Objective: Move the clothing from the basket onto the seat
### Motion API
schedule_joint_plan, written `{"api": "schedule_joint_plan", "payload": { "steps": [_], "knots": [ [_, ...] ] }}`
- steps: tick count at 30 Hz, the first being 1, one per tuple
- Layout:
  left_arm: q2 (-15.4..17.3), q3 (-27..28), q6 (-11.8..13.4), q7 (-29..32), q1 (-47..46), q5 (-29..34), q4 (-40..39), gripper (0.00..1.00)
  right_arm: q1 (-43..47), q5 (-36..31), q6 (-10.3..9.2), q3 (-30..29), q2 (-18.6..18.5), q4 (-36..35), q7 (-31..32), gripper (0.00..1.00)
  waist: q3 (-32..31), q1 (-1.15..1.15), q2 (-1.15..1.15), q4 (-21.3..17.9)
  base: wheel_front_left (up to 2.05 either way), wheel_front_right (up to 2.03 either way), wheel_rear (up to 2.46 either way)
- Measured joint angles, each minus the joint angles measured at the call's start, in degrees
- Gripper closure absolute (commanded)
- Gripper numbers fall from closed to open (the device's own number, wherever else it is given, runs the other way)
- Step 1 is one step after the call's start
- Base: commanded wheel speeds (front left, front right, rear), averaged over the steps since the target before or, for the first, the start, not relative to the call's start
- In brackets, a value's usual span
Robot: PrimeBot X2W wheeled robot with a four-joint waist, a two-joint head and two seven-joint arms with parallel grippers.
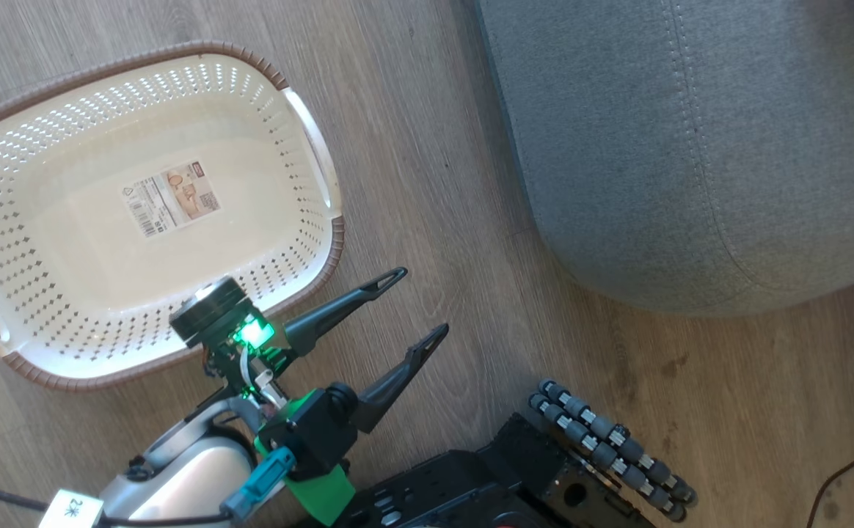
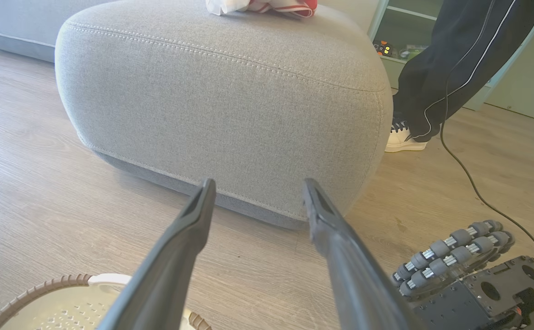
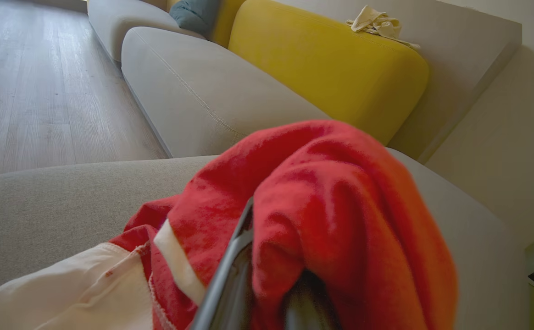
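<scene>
The cream basket (image 1: 309, 147) stands on the wood floor at the left with its label (image 1: 171, 198) bare and no clothing in it. My left gripper (image 1: 420, 304) hovers open and holds nothing, just past the basket's near right corner, its fingers aimed at the grey seat (image 1: 691, 147). The left wrist view looks between those fingers (image 2: 189, 238) at the seat (image 2: 221, 101), where red and white clothing (image 2: 267, 5) lies on top. My right gripper (image 3: 267, 238) is shut on a bunched red garment (image 3: 331, 197) above the seat (image 3: 42, 215), beside a white garment (image 3: 79, 293).
My wheeled base (image 1: 610, 447) sits on the floor near the seat's front. A person's dark trouser leg (image 2: 450, 55) and white shoe (image 2: 402, 137) stand behind the seat, with a black cable (image 2: 473, 188) trailing on the floor. A yellow back cushion (image 3: 331, 68) carries a cream cloth (image 3: 377, 23).
</scene>
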Motion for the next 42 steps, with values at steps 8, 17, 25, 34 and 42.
{"api": "schedule_joint_plan", "payload": {
  "steps": [8, 17, 25, 34, 42],
  "knots": [
    [0.05, -0.51, 0.42, 0.00, -0.08, 0.01, -0.04, 0.00, -4.00, 1.03, 0.00, -3.11, 0.68, -11.26, -0.01, 1.00, 1.32, -0.01, 0.00, 0.67, 0.00, 0.00, 0.00],
    [0.09, -0.97, 1.35, 0.00, -0.80, 0.00, -0.09, 0.00, -3.41, 0.66, -0.01, -4.53, 1.57, -2.78, -0.09, 1.00, 2.01, -0.01, 0.00, 1.60, 0.00, 0.00, 0.00],
    [0.10, -1.54, 1.38, 0.00, -1.06, -0.07, -0.10, 0.00, -5.68, 1.35, 0.00, -2.21, 1.37, 13.08, -0.09, 1.00, 2.32, -0.01, 0.00, 1.84, 0.00, 0.00, 0.00],
    [-0.09, -1.74, 1.29, 0.00, -1.82, -1.02, 0.68, 0.00, -8.27, 4.66, 0.00, 3.54, 0.78, 14.29, -0.09, 0.00, 0.63, 0.00, 0.00, 1.26, 0.00, 0.00, 0.00],
    [-1.60, -1.89, 0.74, 0.00, -1.83, -1.08, 1.60, 0.00, -7.86, 6.73, 0.00, 9.93, -1.35, 13.84, -0.09, 0.00, -2.93, -0.01, 0.01, 1.11, 0.00, 0.00, 0.00]
  ]
}}
